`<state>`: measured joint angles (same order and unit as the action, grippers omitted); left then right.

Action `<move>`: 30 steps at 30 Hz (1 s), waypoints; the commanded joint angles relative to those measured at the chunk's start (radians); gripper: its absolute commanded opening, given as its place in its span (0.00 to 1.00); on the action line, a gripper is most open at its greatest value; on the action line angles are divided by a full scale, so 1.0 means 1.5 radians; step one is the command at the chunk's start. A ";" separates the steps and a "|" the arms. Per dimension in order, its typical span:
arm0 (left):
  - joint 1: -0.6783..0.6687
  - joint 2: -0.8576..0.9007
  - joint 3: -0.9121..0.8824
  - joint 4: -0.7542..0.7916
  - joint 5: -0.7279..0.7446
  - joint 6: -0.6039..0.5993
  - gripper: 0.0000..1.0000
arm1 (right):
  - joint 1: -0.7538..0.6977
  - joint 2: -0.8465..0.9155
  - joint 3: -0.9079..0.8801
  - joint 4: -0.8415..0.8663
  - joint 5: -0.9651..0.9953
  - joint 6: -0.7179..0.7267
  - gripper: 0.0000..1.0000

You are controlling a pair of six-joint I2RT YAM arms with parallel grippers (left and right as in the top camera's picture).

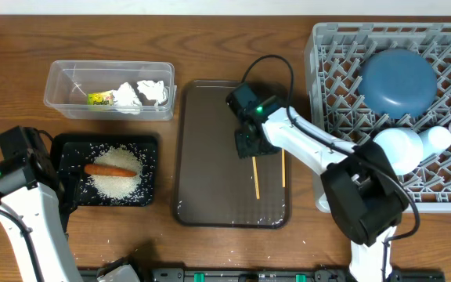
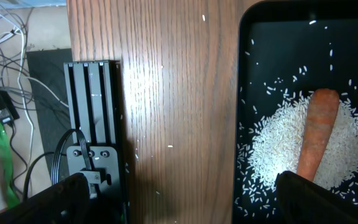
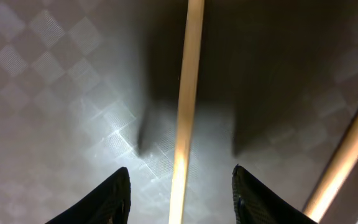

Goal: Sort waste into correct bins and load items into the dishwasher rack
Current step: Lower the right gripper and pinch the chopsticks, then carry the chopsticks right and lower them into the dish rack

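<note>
My right gripper is open just above the brown serving tray, its fingers either side of one wooden chopstick. The second chopstick lies to its right, also seen in the right wrist view. My left gripper is open over the table in front of the black tray, which holds rice and the carrot. The clear tub holds tissues and the wrapper. The grey rack holds the dark-blue dish, the light-blue bowl and the white cup.
Loose rice grains are scattered on the wood beside the black tray. The table's near edge, a black arm mount and cables lie on the near side of my left gripper.
</note>
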<state>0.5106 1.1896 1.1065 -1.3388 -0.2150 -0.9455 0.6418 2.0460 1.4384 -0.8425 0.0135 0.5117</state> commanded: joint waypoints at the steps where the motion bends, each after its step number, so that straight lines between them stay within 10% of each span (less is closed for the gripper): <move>1: 0.004 0.004 0.001 -0.004 -0.004 0.001 0.98 | 0.019 0.022 -0.001 0.004 0.035 0.049 0.50; 7: 0.004 0.004 0.001 -0.004 -0.004 0.001 0.98 | 0.035 0.059 -0.001 0.009 0.033 0.053 0.45; 15: 0.004 0.004 0.001 -0.004 -0.004 0.001 0.98 | 0.039 0.070 0.006 0.001 0.033 0.057 0.01; 30: 0.004 0.004 0.001 -0.004 -0.004 0.001 0.98 | -0.149 -0.058 0.288 -0.209 0.033 -0.131 0.01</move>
<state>0.5106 1.1896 1.1065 -1.3392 -0.2150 -0.9455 0.4885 2.0567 1.7927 -1.1404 0.0528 0.4419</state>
